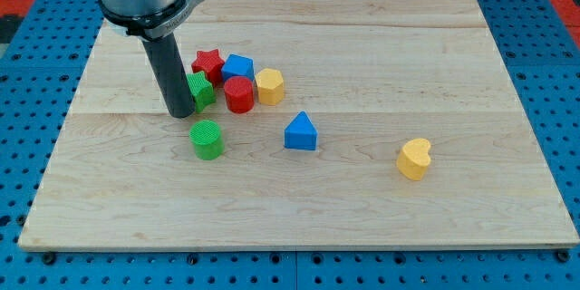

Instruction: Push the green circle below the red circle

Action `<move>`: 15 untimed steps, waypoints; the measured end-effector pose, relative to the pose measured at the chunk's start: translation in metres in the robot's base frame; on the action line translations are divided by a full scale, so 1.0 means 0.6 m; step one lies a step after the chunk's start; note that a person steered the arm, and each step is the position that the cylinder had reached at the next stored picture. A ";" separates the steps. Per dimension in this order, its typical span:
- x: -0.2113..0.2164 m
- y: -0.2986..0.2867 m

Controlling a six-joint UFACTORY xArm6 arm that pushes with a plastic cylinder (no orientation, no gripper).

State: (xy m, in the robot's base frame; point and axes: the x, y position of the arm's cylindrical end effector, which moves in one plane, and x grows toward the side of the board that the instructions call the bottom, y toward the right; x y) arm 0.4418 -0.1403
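The green circle [207, 139] stands on the wooden board, left of centre. The red circle [239, 94] stands above it and a little to the view's right. My tip [180, 111] is just above and to the left of the green circle, a small gap apart from it. The rod stands against the left side of a green block [202, 90], whose shape is partly hidden by the rod.
A red star [208, 61], a blue block [238, 67] and a yellow block [270, 86] cluster round the red circle. A blue triangle [301, 132] lies right of the green circle. A yellow heart [414, 159] lies farther right. The board's edge [54, 145] runs along the left.
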 end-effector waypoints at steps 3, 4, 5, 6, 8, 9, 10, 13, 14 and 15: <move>0.168 -0.080; 0.167 0.016; 0.100 0.066; 0.086 0.071; 0.145 0.126; 0.124 0.142; 0.105 0.142; 0.089 0.120; 0.089 0.092; 0.084 0.061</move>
State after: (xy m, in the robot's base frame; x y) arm 0.4921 -0.1034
